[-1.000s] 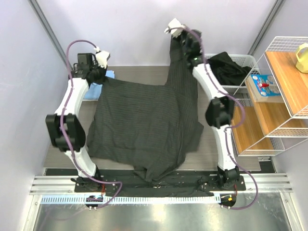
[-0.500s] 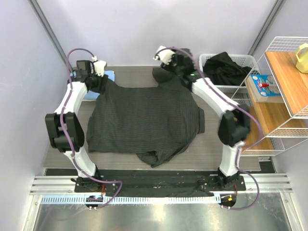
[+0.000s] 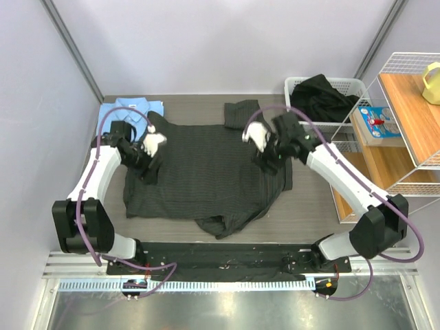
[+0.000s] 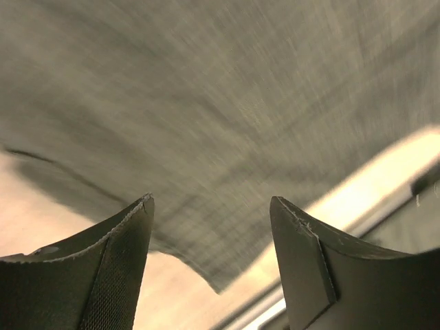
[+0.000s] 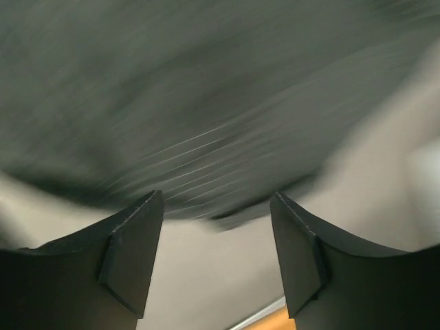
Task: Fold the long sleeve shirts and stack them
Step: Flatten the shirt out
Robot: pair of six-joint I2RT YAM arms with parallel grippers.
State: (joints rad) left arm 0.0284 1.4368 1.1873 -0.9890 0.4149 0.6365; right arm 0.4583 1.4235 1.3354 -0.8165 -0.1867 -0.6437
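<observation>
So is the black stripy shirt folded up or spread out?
Spread out: the pinstriped shirt lies wide and mostly flat on the table, its near edge crumpled.

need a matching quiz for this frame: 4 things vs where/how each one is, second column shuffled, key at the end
Things
1. striped dark shirt
2. light blue shirt
3. white basket
4. left gripper

Places and states
A. far left corner of the table
B. jaws open, above the striped shirt
C. spread across the middle of the table
D. beside the table's far right corner, dark clothes inside

Pairs: 1-C, 2-A, 3-D, 4-B
</observation>
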